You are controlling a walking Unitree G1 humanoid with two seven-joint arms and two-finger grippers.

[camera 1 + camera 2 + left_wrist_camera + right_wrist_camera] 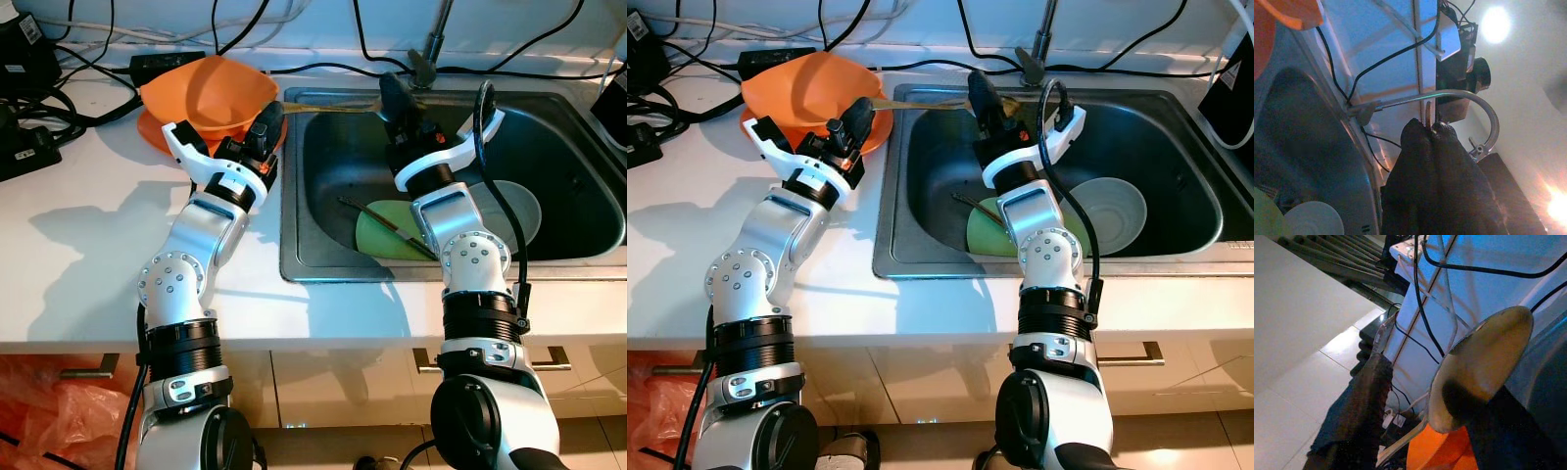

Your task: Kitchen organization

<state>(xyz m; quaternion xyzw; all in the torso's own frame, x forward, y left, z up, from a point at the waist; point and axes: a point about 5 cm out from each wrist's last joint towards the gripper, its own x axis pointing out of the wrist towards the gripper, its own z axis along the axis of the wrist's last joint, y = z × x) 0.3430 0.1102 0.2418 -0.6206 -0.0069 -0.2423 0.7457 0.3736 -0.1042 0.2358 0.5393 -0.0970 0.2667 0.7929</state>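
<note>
Brass-coloured long-handled spoon [1479, 362]: at 12 o'clock, across far rim of stainless steel sink [294, 264]. My left fingers [1415, 147] are clenched on its thin handle tip, beside the orange plastic bowl [220, 93] at 11 o'clock on the white counter [88, 245]. My right fingers [1359, 416] are spread apart, spoon bowl lying against one. Round green plate [387, 235] and pale round dish [524, 211] lie in the basin.
</note>
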